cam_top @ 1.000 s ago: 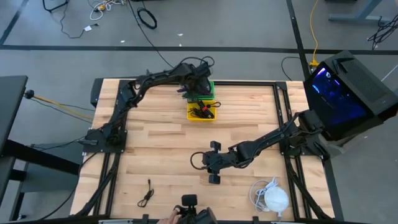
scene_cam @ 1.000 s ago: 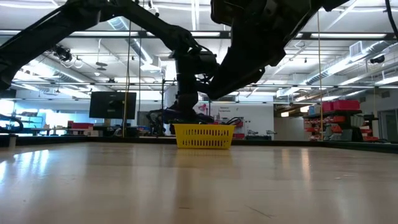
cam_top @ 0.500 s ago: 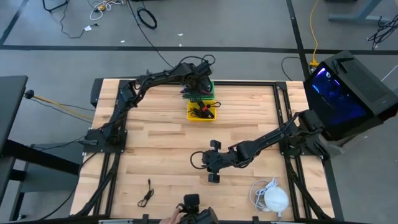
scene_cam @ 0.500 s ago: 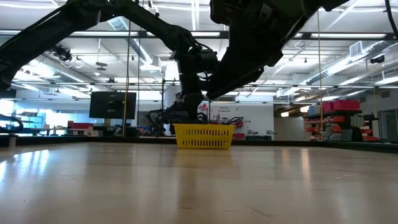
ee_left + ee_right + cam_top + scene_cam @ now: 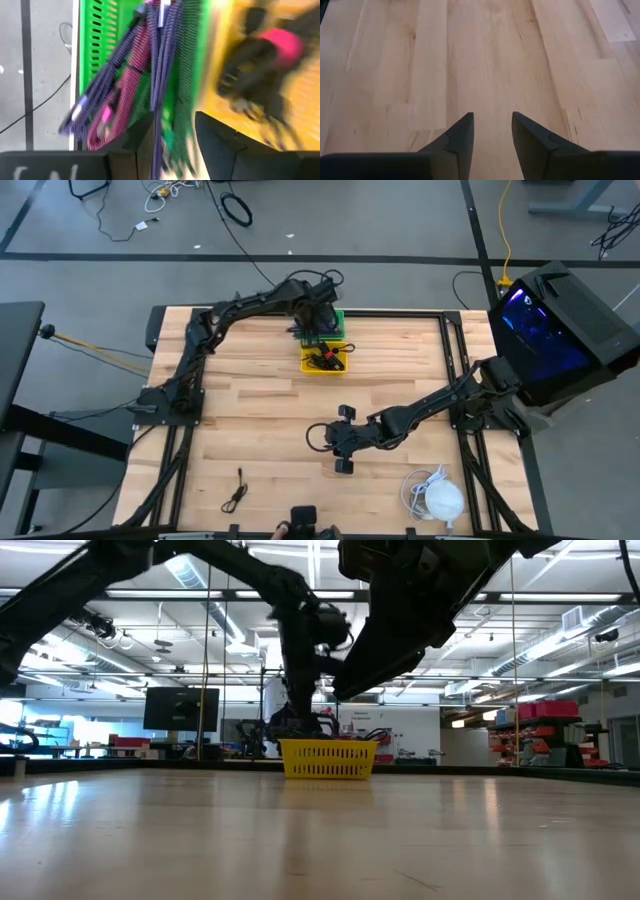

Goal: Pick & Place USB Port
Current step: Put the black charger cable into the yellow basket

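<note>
- Left tool (image 5: 172, 137) is hovering over green basket (image 5: 102, 45), fingers apart, purple cable (image 5: 160, 65) dangling between them (lift clear slowly).
- Right tool (image 5: 492, 132) is idling open over bench (image 5: 485, 60).

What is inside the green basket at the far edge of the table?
The green basket holds braided purple and pink cables, seen past the left hand, whose fingers stand apart. From above, the arm covers most of the basket, so the rest of its contents cannot be seen.

Grey floor (image 5: 400, 220), loose cables (image 5: 160, 195); ceiling strip lights (image 5: 560, 645).
</note>
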